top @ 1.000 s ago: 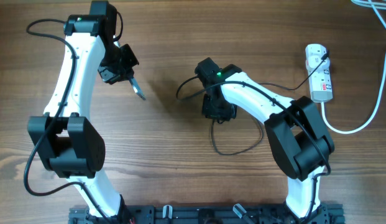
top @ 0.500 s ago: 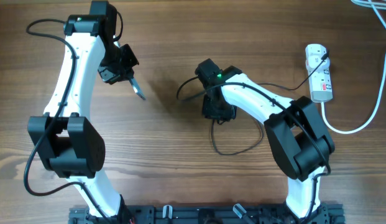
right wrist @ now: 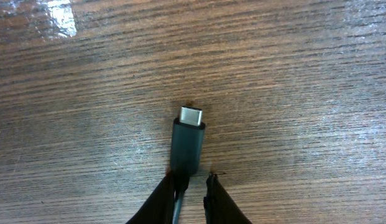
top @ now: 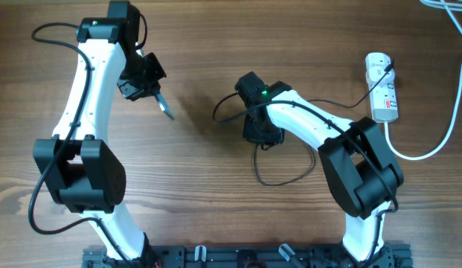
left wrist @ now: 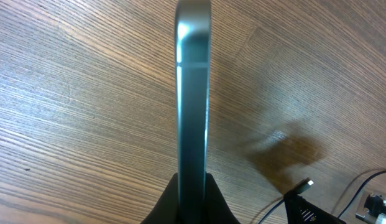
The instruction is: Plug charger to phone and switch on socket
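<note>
left gripper (left wrist: 193, 190) is clenched on the phone (left wrist: 193, 93), holding it on edge above the table (top: 216, 45) on the left side, thin side toward the wrist camera. right gripper (right wrist: 189, 186) is near the middle of the table with its fingers still part open around the charger (right wrist: 187, 146) just behind the plug. the metal tip pokes out ahead of the fingertips, though the gap looks tighter on one side than the other. the step in hand, as i read it, is mating plug to phone. to do it well i'd want the pinch firm and the plug straight between the fingers, not skewed. then line its flat tip up with the phone's end and push along the phone's length while the left side braces. i can't see the port from any view, so i'd go slow and check alignment from the left wrist camera, where the plug shows low on the right. watch the slack loop of cable under the right arm so it doesn't drag. the socket (top: 382, 89) lies well apart at the right edge, its switch untouched as far as i can judge. count: one phone, one charger, one socket, one thick white cord (top: 431, 152), two grippers.
</note>
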### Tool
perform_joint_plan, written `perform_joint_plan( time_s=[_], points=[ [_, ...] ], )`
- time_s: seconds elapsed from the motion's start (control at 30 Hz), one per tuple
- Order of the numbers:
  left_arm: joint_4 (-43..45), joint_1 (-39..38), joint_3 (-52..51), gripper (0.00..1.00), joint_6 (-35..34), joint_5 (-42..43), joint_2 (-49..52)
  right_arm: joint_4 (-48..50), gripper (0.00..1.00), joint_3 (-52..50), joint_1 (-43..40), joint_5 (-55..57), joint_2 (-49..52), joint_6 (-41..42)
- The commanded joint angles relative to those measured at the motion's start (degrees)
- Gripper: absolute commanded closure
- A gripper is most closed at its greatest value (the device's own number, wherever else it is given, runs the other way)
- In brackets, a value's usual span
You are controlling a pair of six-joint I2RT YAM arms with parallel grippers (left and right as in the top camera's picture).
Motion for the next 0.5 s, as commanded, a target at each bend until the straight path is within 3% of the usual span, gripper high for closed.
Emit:
perform_joint_plan(
  time_s=[0.0,0.4,0.47],
  points=[
    [0.2,-0.2,0.9,0.96,-0.7,-0.5,-1.9,1.4,0.87,-2.1,0.3,-1.2,2.5,0.6],
    [0.1,-0.2,0.9,0.96,-0.7,-0.5,-1.9,2.1,0.89,-2.1,0.3,-0.5,2.5,0.4],
    [0.2,-0.2,0.9,0.96,-0.7,-0.5,-1.9,2.5,0.85,-2.1,0.3,0.0,2.5,0.3]
  ],
)
